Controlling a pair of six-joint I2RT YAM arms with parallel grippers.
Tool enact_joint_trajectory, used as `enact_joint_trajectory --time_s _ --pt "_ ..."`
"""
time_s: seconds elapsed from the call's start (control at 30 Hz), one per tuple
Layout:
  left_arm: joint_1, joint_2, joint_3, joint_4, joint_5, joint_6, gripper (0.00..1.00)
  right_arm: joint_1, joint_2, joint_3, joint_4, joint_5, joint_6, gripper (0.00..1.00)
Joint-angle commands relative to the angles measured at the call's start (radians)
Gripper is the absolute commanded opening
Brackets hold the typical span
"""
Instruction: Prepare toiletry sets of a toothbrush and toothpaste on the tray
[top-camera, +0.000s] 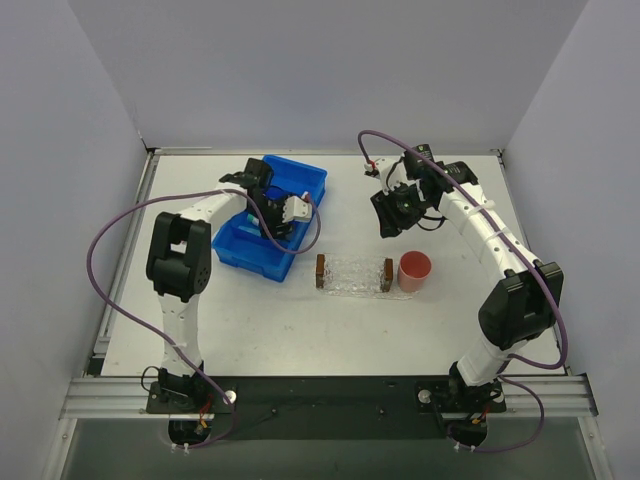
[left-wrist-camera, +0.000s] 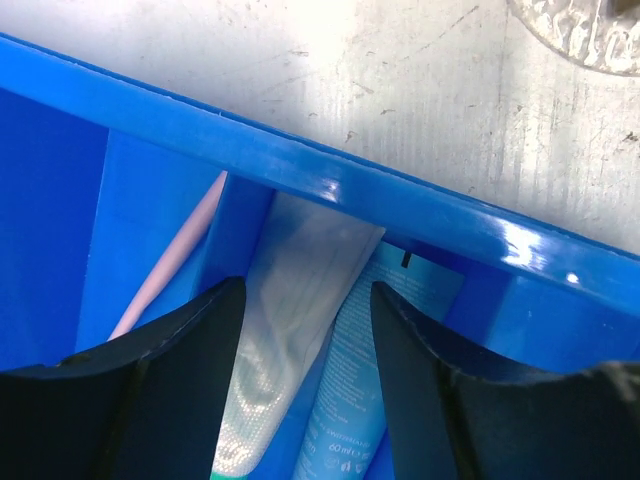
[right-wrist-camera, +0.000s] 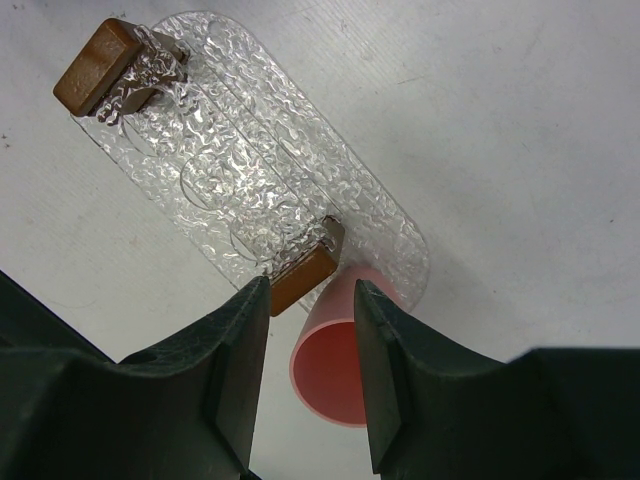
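The left tool is lowered into the bin, its jaws spread and nothing pinched. In the gap between its fingers lie both toothpastes side by side: the pale tube nearer the left finger and the blue tube nearer the right one. Whether either finger touches a tube cannot be told. The toothbrush lies outside the left finger, in the next compartment across a divider, slanting toward the bin wall ahead of the fingertips. Beyond that wall is tabletop with one end of the tray on it

The right tool hangs above the tabletop with its jaws apart and nothing between them. Below and ahead of its fingertips lies the tray, flat and with two brown blocks on it. One brown block sits at the tray's far end and the other block shows right under the gap between the fingers. The pink cup stands just beside that near end, mouth up, also under the gap

From above, the tray lies between the two arms, well apart from the bin
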Motion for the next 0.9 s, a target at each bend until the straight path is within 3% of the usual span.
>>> enact_joint_trajectory --time_s 0.0,0.43,0.87 --pt "-0.007 0.010 0.046 0.025 -0.022 0.038 0.68 -0.009 0.006 0.000 -0.018 -0.018 -0.008 0.35" --pt "-0.015 0.047 0.058 -0.049 -0.023 0.118 0.67 -0.007 0.019 0.017 -0.021 -0.026 -0.002 0.35" --pt "-0.016 0.165 0.216 -0.285 -0.026 0.222 0.63 -0.006 0.012 0.003 -0.019 -0.013 -0.007 0.35"
